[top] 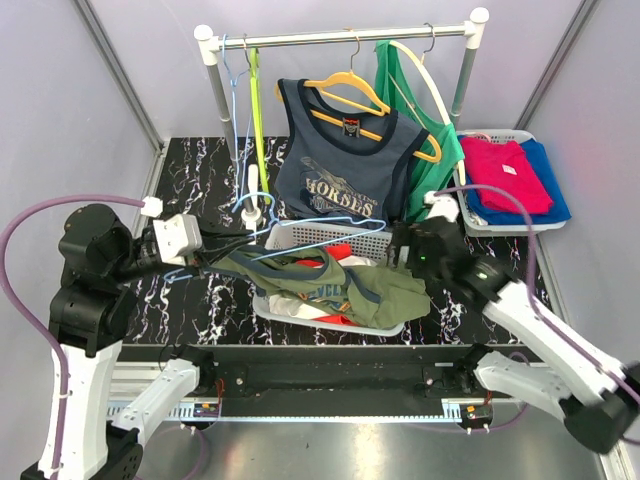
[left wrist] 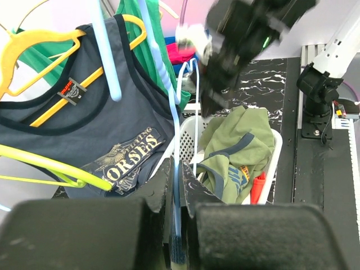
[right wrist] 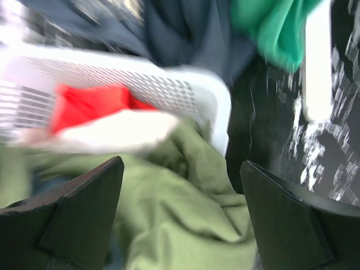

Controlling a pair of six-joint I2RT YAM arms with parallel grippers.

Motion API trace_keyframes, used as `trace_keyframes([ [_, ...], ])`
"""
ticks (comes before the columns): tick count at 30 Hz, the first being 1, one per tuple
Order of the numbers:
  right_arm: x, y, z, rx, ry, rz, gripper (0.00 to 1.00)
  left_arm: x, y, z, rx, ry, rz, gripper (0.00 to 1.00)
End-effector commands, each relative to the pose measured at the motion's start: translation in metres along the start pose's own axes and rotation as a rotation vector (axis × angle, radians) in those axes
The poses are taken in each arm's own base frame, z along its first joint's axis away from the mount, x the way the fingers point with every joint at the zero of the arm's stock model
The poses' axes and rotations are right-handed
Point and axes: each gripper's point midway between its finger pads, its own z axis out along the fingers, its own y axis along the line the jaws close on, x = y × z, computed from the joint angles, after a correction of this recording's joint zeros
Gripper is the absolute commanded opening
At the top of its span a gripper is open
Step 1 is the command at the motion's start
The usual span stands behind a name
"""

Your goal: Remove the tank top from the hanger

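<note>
Marbled table [top: 200, 170], six o'clock: olive top [top: 345, 290] lies in the basket [top: 330, 237], my right gripper [right wrist: 181, 169] gaping empty above it, left gripper [left wrist: 179, 185] clamped on the blue hanger [left wrist: 178, 225] from nine, so I judge it nearly freed; next, draw the hanger clear.

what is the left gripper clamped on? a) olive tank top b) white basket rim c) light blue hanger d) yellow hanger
c: in the left wrist view the left gripper is shut on the thin light blue hanger running up between its fingers.
</note>
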Motion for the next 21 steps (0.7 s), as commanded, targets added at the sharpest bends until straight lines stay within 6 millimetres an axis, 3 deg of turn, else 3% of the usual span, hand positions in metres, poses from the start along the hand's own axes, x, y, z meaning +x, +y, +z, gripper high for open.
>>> trace_keyframes([
  [1, -0.063, 0.018, -0.071, -0.197, -0.206, -0.064, 0.94, -0.005, 0.001, 0.004, 0.019, -0.040, 0.030, 0.00],
  [2, -0.077, 0.022, -0.094, -0.258, -0.270, -0.068, 0.93, -0.002, 0.001, 0.005, 0.023, -0.039, 0.022, 0.00],
  [5, -0.099, 0.043, -0.138, -0.428, -0.366, -0.161, 0.90, 0.001, -0.003, 0.009, 0.071, -0.049, 0.009, 0.00],
  [8, -0.108, 0.069, -0.169, -0.603, -0.409, -0.303, 0.89, 0.003, -0.015, 0.013, 0.177, -0.071, -0.017, 0.00],
  [10, -0.105, 0.086, -0.176, -0.698, -0.381, -0.405, 0.89, 0.006, -0.020, 0.016, 0.232, -0.080, -0.040, 0.00],
  [11, -0.113, 0.093, -0.187, -0.734, -0.401, -0.424, 0.88, 0.005, -0.023, 0.016, 0.261, -0.089, -0.046, 0.00],
  [16, -0.107, 0.127, -0.198, -0.930, -0.354, -0.560, 0.83, 0.001, -0.019, 0.020, 0.296, -0.095, -0.079, 0.00],
  [21, -0.095, 0.140, -0.197, -1.030, -0.300, -0.623, 0.82, -0.003, -0.018, 0.022, 0.314, -0.104, -0.082, 0.00],
])
